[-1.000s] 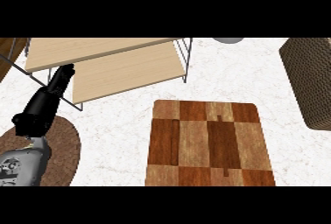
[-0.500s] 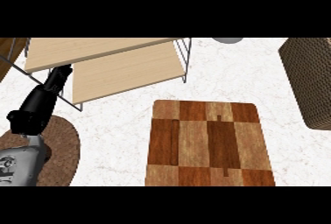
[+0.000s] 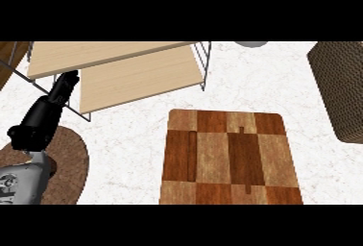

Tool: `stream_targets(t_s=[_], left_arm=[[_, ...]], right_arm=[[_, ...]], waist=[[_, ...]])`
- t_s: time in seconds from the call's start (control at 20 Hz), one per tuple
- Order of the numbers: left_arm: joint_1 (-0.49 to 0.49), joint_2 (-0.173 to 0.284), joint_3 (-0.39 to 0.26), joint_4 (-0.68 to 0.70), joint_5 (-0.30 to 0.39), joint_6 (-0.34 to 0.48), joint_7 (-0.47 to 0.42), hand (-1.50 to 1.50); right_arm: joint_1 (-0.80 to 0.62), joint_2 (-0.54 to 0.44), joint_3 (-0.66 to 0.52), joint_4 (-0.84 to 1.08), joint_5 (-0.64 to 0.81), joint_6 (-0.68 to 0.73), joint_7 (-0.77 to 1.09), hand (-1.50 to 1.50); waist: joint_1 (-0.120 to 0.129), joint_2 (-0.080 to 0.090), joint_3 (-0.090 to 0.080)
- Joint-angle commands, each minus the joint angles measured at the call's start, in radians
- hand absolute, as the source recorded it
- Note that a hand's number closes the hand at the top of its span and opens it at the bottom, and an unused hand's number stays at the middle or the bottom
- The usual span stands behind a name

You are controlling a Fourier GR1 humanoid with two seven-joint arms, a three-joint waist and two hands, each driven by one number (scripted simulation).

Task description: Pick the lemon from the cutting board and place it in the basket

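Observation:
The wooden cutting board, a patchwork of brown blocks, lies at lower centre with nothing on it. No lemon shows anywhere in the head view. The dark woven basket stands at the right edge, partly cut off. My left hand rises at the left with straight fingers pointing up toward the shelf, far from the board. My right hand is out of the picture.
A light wooden two-tier shelf on a wire frame stands at upper left. A round brown mat lies under my left forearm. A grey rounded object peeks in at the top edge. White marbled counter surrounds the board.
My left hand and forearm have stayed almost in the same place. The board and basket have not moved.

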Motion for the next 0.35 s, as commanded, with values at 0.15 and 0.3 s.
stream_targets(t_s=[0.15,0.3], left_arm=[[-0.01,0.006,0.0,-0.014,0.008,-0.013,0.011,0.0],[0.011,0.012,0.012,-0.011,0.016,-0.017,-0.021,0.0]], right_arm=[[0.08,-0.117,-0.154,0.062,-0.126,-0.128,0.041,-1.5],[0.142,-0.182,-0.196,0.085,-0.161,-0.127,0.033,-1.5]], waist=[[0.003,0.007,0.004],[0.001,0.012,0.006]])
